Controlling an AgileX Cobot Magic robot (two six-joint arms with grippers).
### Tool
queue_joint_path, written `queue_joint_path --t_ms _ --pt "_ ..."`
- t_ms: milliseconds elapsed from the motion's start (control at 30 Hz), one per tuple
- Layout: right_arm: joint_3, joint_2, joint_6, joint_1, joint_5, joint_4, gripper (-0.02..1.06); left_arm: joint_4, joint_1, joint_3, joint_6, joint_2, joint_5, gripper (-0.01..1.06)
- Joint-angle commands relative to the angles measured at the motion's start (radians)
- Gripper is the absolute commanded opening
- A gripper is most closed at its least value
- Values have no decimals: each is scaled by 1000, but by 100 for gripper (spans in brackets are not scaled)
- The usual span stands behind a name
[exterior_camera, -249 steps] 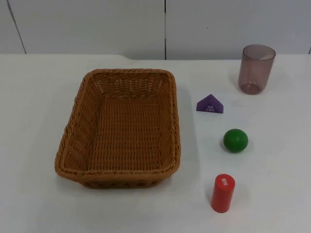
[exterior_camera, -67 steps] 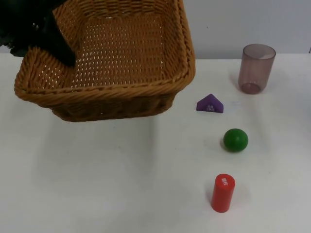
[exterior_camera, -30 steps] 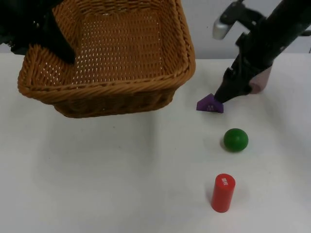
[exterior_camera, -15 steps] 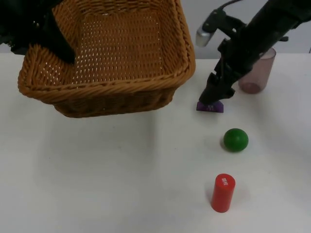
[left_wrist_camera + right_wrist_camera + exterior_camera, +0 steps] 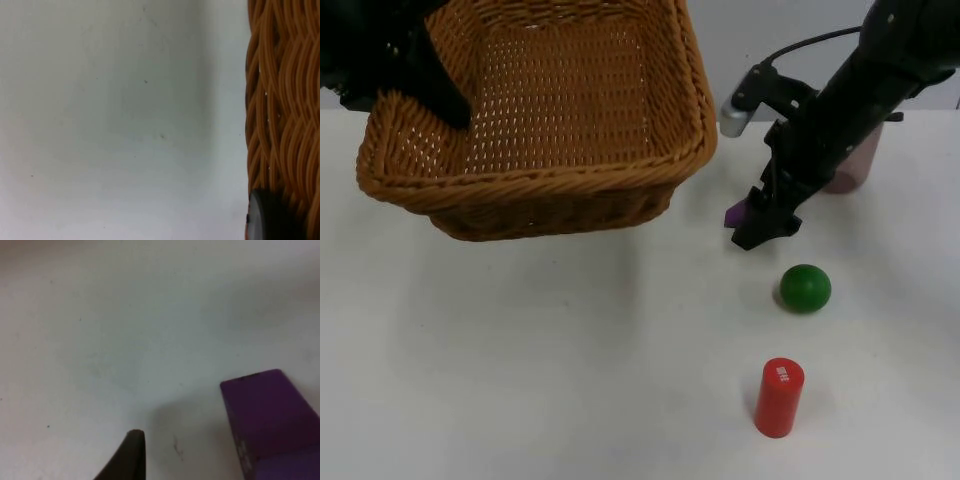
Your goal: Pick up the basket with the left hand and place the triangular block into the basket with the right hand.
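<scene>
The left gripper is gripping the raised basket by its rim. The right gripper, fingers apart, has dropped lower around the triangular block; bare table is lying open beneath.

Basket: orange-brown wicker, open weave. Triangular block: purple. Ball: green. Cylinder: red, small white mark on top. Cup: translucent mauve. Table: white. Both grippers: black

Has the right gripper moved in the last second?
Yes. The right gripper has come slightly down the top view, still over the purple triangular block, closer to the green ball.
</scene>
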Motion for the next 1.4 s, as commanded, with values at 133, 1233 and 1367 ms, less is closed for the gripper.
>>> queue_joint_path --t_ms 133,1233,1367 --pt "-9 2 -12 7 -20 6 105 -18 1 -2 -11 -17 -10 0" --pt "-9 -44 154 7 41 16 0 -24 1 -2 -18 -17 -10 0" --pt "-9 -119 242 7 111 -31 0 -15 1 -2 -16 -17 -10 0"
